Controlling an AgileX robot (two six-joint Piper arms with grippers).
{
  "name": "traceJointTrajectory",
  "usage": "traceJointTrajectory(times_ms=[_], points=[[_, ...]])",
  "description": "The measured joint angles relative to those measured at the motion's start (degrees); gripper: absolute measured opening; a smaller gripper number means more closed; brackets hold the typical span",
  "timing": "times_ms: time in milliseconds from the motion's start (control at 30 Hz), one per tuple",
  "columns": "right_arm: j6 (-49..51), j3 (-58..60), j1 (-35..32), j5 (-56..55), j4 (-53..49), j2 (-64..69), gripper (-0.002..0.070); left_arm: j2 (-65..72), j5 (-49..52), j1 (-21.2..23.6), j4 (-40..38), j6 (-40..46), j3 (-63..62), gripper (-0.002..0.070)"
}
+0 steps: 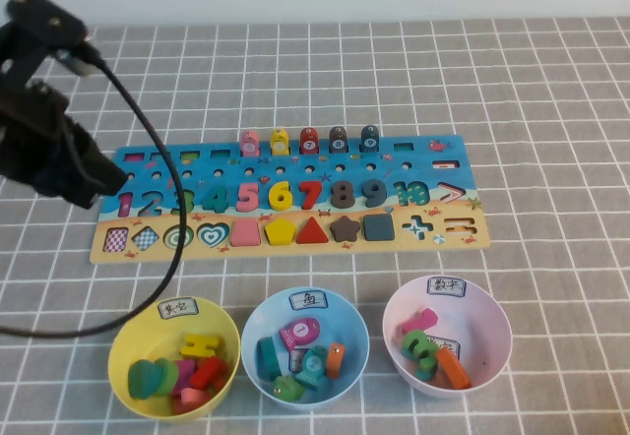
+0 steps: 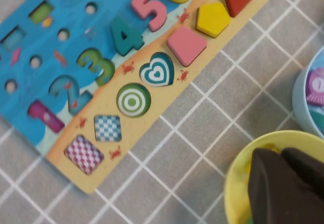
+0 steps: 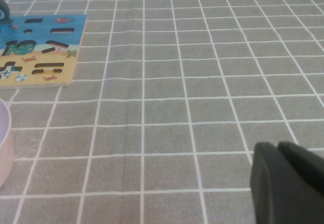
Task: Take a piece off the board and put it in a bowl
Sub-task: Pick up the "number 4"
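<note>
left end effector closed above the left end of the board; teal 4 seated in its row

the board [image 1: 295,197] lies flat on the checked grey desk [image 1: 551,91], its blue band on the far side and its sandy tan band on the near side. the piece [image 1: 216,197], a teal-green numeral 4, sits in the number row on the blue band, between the printed green 3 [image 1: 184,200] and the pink 5 [image 1: 247,196]. in the left wrist view the piece [image 2: 125,35] lies flat in its place, just beside the pink 5 [image 2: 150,10], with nothing touching it.

three bowls stand in a line on the near side of the board. the yellow bowl [image 1: 125,341] is on the left, the light blue bowl [image 1: 254,329] is in the middle, and the pink bowl [image 1: 497,332] is on the right. each carries a small white label on its far rim and holds several coloured pieces.

the left end effector [image 1: 84,174] hangs above the left end of the board, clear of the number row. in the left wrist view its dark fingers [image 2: 286,186] are pressed together with nothing between them, over the rim of the yellow bowl [image 2: 238,168].

the right end effector [image 3: 288,183] is outside the high view. its wrist view shows it above bare desk, with the right end of the board [image 3: 43,49] and an edge of the pink bowl [image 3: 4,143] well apart from it. its dark fingers [image 3: 268,176] meet with no gap and carry nothing.
</note>
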Motion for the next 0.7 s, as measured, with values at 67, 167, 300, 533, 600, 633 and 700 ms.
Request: traceJointTrajectory(times_ms=[67,167,300,533,600,633,700], points=[[0.00,0.00,0.00,0.00,0.00,0.00,-0.0018,3.71,2.97,0.00,0.00,3.75,-4.02,-0.0001],[0.00,0.00,0.00,0.00,0.00,0.00,-0.0018,9.13,5.18,0.00,0.00,8.63,-10.01,-0.0001],[0.00,0.00,0.00,0.00,0.00,0.00,-0.0018,15.55,5.45,0.00,0.39,14.07,-16.55,-0.0001],[0.00,0.00,0.00,0.00,0.00,0.00,-0.0018,25.35,5.55,-2.53,5.31,23.71,-25.43,-0.0002],[0.00,0.00,0.00,0.00,0.00,0.00,-0.0018,27.98,5.55,-3.78,7.61,24.49,-27.97,-0.0002],[0.00,0.00,0.00,0.00,0.00,0.00,-0.0018,29.39,5.55,-4.46,8.53,24.75,-29.08,-0.0002],[0.00,0.00,0.00,0.00,0.00,0.00,-0.0018,32.03,5.55,-5.64,9.61,25.35,-30.92,-0.0002]])
